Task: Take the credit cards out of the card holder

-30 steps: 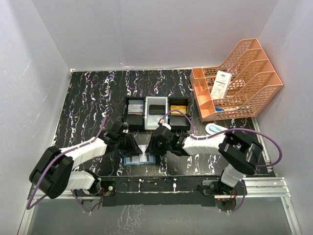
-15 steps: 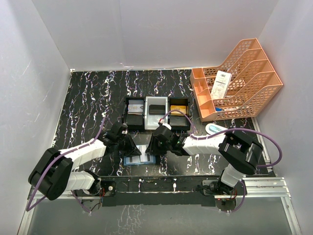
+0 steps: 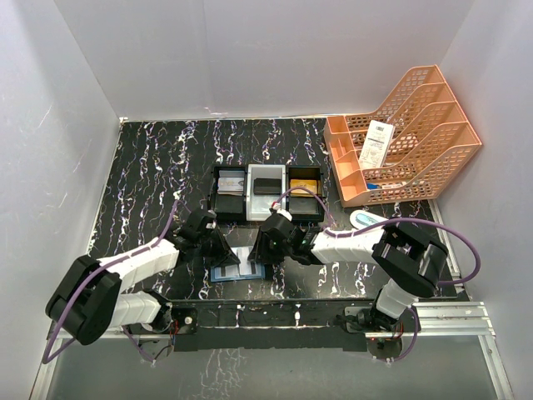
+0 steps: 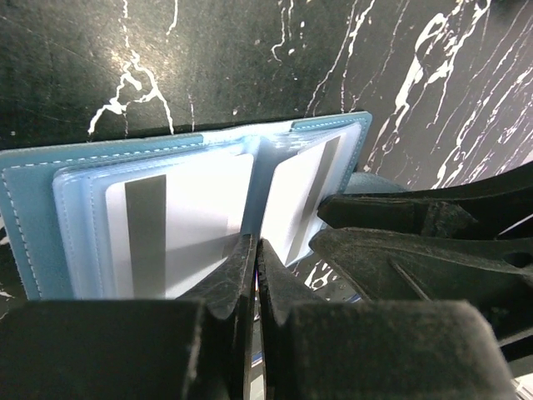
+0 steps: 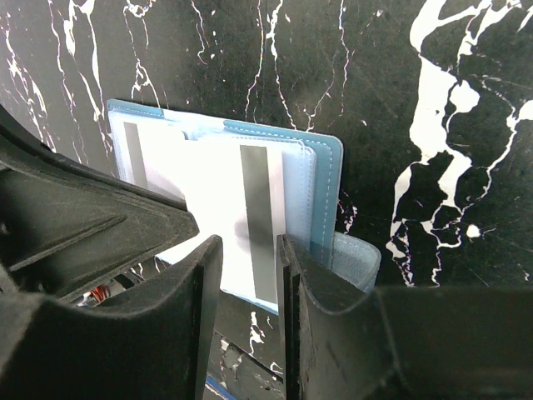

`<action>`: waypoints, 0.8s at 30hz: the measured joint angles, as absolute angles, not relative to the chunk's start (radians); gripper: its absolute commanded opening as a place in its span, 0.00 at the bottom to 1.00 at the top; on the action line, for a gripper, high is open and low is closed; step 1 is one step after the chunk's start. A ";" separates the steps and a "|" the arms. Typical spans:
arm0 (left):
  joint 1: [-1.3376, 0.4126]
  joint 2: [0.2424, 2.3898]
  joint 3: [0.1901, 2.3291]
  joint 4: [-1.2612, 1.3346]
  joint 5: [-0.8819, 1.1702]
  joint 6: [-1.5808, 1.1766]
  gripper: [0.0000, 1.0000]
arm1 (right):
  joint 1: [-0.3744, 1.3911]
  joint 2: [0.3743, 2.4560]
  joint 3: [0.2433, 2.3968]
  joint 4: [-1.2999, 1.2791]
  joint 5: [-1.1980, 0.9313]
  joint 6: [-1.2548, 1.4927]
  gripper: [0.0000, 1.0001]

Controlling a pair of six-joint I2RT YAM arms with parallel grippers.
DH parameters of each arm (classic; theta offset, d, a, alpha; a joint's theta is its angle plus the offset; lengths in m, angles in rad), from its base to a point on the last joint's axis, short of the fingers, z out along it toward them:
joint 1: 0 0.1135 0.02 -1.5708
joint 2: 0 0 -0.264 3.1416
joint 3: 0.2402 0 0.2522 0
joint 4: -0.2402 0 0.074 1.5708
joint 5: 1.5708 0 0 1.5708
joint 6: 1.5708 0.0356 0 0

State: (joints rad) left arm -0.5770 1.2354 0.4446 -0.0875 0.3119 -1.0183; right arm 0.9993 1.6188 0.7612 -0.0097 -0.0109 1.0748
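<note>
Card holder lies open, inside up, on the black marbled table near the front edge, between your two grippers.

Left gripper: fingers pressed together, tips at the centre fold against the near edge of the clear pockets. Can't tell whether a pocket leaf is nipped between them.

Right gripper: fingers apart, tips down over the panel on its own side, straddling the grey stripe of a white card. No clamp on anything visible.

A second white striped card sits in the other panel. Both cards are in their pockets.

Snap tab sticks out from under the holder's edge on the right gripper's side.

The two grippers are just beside each other; contact can't be told.

Behind the holder you have the three-compartment tray: greyish card on the left, black card in the middle, gold card on the right.

An orange file rack stands at far right.
</note>
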 measured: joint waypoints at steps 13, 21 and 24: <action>-0.577 1.198 0.445 -0.113 0.304 -1.010 0.00 | 0.999 1.619 0.761 -0.010 -0.011 1.074 0.31; -0.578 1.190 0.445 -0.119 0.303 -1.007 0.05 | 0.999 1.619 0.761 -0.009 -0.012 1.074 0.31; -0.578 1.190 0.445 -0.107 0.306 -1.010 0.10 | 0.999 1.620 0.761 -0.009 -0.015 1.074 0.31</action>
